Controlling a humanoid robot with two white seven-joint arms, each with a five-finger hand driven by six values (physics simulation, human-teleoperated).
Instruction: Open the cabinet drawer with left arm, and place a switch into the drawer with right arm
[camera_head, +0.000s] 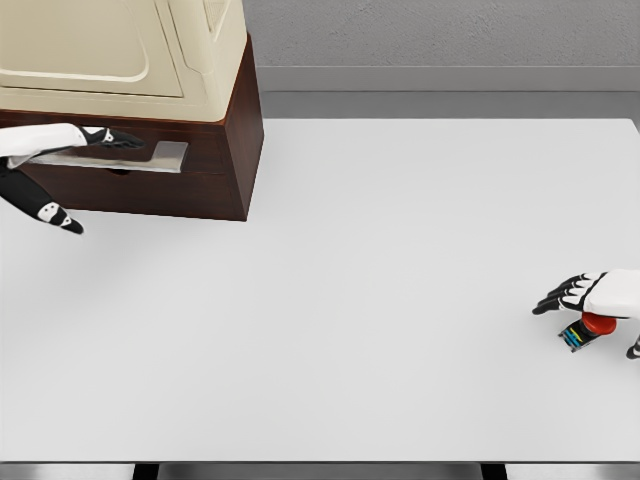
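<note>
White table (380, 300) fills the view; grey wall (450, 30) beyond its far edge. Cabinet (215, 95), cream above a dark brown base, stands far left. Left hand (105, 138) lies flat-fingered at the metal drawer handle (150, 158); grip unconfirmed. Right hand (590, 295), fingers spread, hovers over the red-buttoned switch (585, 330) at near right.

Left hand (100, 137): white shell on forearm and back of hand, black fingers with white knuckle caps — one separate digit (55, 214) is black with white oval pads. Right hand (585, 295): same build — white palm block, black fingers banded white at the joints.
</note>
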